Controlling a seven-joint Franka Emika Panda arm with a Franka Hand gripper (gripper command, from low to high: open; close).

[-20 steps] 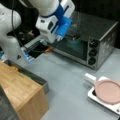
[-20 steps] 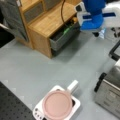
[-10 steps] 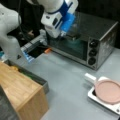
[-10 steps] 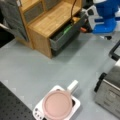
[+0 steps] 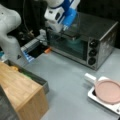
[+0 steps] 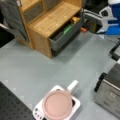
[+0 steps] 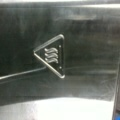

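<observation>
My gripper hangs from the white and blue wrist at the top left front corner of the silver toaster oven, just above its glass door. Its fingers are lost against the dark door edge. The wrist view is filled by the oven's metal top from close up, with an embossed hot-surface triangle, and no fingers show there. In a front view the blue and white arm stands at the top right, above the oven.
A pink-lidded pan on a white base sits on the grey table in front of the oven. A wooden cabinet has its grey drawer open with items inside. An orange object lies beside the oven.
The wrist has shifted slightly rightward in both front views, closing in over the oven's top. Pan, cabinet and drawer have not moved.
</observation>
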